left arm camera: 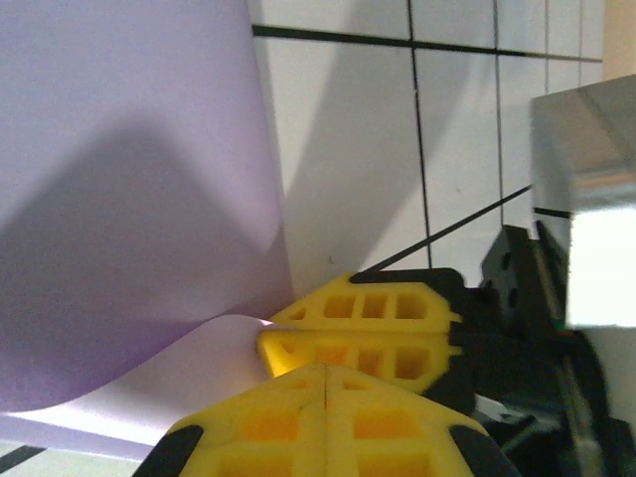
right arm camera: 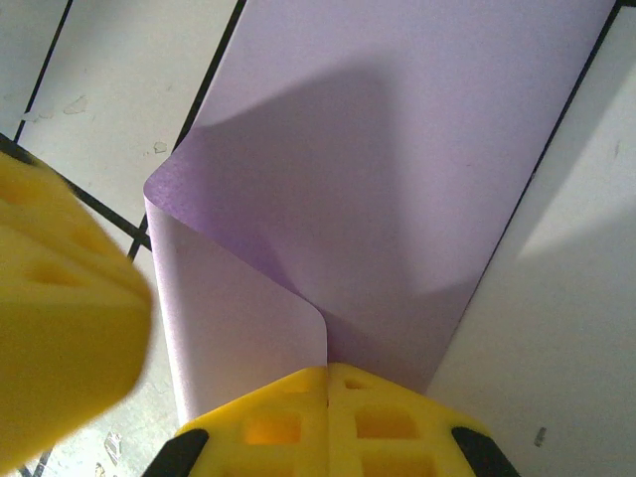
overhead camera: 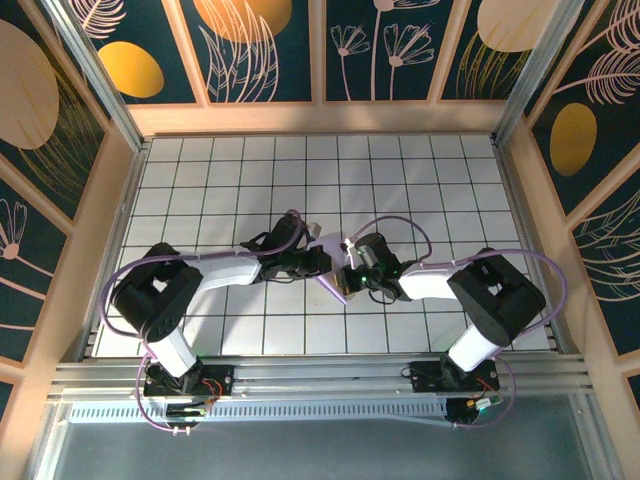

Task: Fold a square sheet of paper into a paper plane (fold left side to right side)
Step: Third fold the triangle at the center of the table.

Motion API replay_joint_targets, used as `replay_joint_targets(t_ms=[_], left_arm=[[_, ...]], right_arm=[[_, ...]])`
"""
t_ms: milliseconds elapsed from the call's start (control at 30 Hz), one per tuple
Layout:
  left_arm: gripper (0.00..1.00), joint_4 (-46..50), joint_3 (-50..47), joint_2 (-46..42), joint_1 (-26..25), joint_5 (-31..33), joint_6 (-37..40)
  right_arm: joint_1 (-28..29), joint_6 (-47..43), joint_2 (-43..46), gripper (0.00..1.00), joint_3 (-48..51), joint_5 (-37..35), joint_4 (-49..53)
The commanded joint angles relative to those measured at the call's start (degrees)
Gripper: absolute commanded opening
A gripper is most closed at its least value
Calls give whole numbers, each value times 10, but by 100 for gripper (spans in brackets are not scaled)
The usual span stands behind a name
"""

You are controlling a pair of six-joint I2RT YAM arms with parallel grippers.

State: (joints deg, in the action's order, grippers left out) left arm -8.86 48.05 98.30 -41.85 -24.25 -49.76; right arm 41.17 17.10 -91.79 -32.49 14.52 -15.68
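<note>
The square sheet of paper (right arm camera: 397,169) is lavender and lies on the tiled table, with one side curled up and over in a loose fold (right arm camera: 238,318). My right gripper (right arm camera: 328,370) is shut on the free edge of that lifted flap. My left gripper (left arm camera: 326,368) is shut too, its tips a little way above the right gripper's fingers (left arm camera: 363,338). The pale underside of the flap (left arm camera: 149,393) runs behind its left finger, and no paper shows in its seam. From above, both grippers (overhead camera: 322,262) (overhead camera: 352,278) are close together at mid table over the paper (overhead camera: 336,288).
The white gridded table (overhead camera: 420,180) stretches out behind the arms, enclosed by wooden walls (overhead camera: 320,115). The left arm (overhead camera: 230,270) and right arm (overhead camera: 440,282) reach inward from their bases, with purple cables looping over them.
</note>
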Motion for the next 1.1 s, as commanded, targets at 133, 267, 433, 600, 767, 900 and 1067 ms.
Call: replay_joint_targets(t_ms=[133, 267, 433, 600, 767, 900, 1067], left_arm=[[5, -14, -4, 36, -6, 0, -18], [5, -8, -9, 42, -6, 8, -17], [5, 3, -18, 41, -6, 19, -16], [4, 2, -26, 40, -5, 23, -16], [4, 1, -27, 43, -6, 27, -16], [4, -2, -26, 49, -6, 31, -17], [4, -2, -25, 57, -6, 39, -18]], right_arm=[[-3, 4, -26, 0, 8, -10, 54], [-3, 4, -29, 0, 8, -10, 54], [-3, 3, -34, 0, 3, -11, 59], [-3, 2, -38, 0, 1, -13, 61], [-3, 2, -41, 0, 0, -11, 62], [-3, 2, -41, 0, -1, -11, 63], [-3, 2, -39, 0, 0, -10, 64]])
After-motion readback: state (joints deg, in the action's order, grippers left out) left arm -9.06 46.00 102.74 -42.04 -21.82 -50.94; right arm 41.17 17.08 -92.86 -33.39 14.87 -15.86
